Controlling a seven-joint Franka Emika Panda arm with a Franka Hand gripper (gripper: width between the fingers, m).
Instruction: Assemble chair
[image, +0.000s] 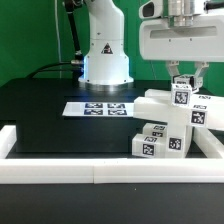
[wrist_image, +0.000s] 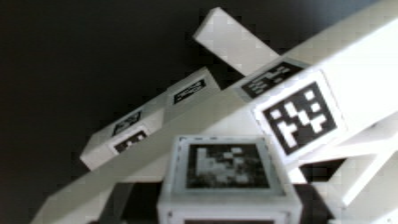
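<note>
Black desk (image: 40, 110) fills the scene, edged by a white border rail (image: 60, 170). Left of centre lies the marker board (image: 98, 108). On the exterior view's right stand the chair's white tagged pieces (image: 165, 128); the end effector (image: 182, 82) pinches a small tagged post (image: 181, 95) atop them.

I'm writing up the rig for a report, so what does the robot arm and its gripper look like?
The arm is glossy white with rounded, bulbous housings and a dark seam at the joint; black cables trail from its base. The gripper has a boxy white body and two short light grey fingers. No markings are legible.
</note>
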